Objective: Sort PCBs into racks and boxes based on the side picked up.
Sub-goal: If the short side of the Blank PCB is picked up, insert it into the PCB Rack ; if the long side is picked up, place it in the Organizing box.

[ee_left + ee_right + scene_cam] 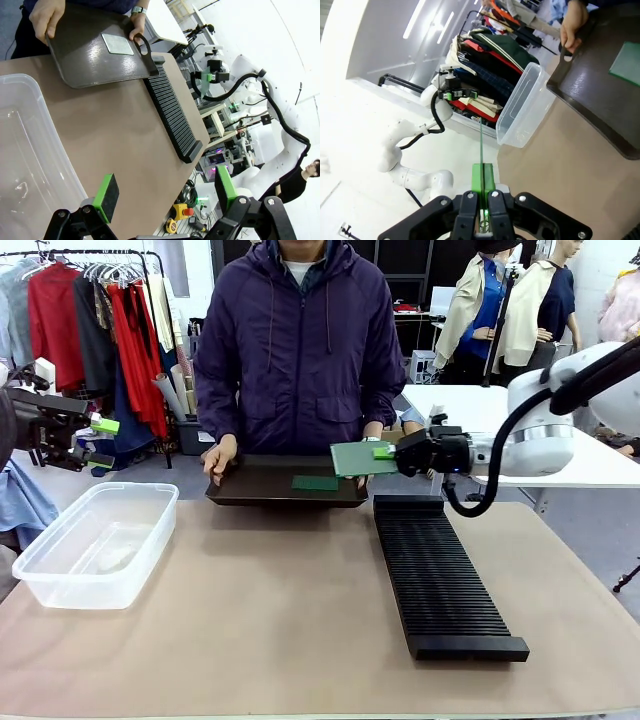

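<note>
Firstly, right gripper (385, 452) (483, 177): pressed together on one edge of a PCB, reaching in from the right, raised above the table (270, 640).
Held PCB (360, 458) (481, 145): lay nearly flat in the air with a pale green face up; in the front view it overlapped the tray's right end, just above the rack's far end; its own wrist view caught it edge-on as a thin green line.
Tray (250, 495) (90, 60) (590, 95): dark, smooth and shallow, at the far middle of the table, held at both ends by the person's hands (218, 458) (47, 17).
Tray contents: one PCB (315, 482) (117, 43) (626, 62) lying flat, right of the tray's middle.
Rack (440, 580) (170, 112): long and black, on the right, running near to far; its far end lay just beside the tray's right end; black ribs showed along its length.
Clear tub (60, 580) (30, 150) (520, 115): near left, well apart from the rack; glare and the tan table showed through its floor.
Left gripper (100, 444) (165, 192): spread wide with green pads apart, at the far left, raised above the tub.
</note>
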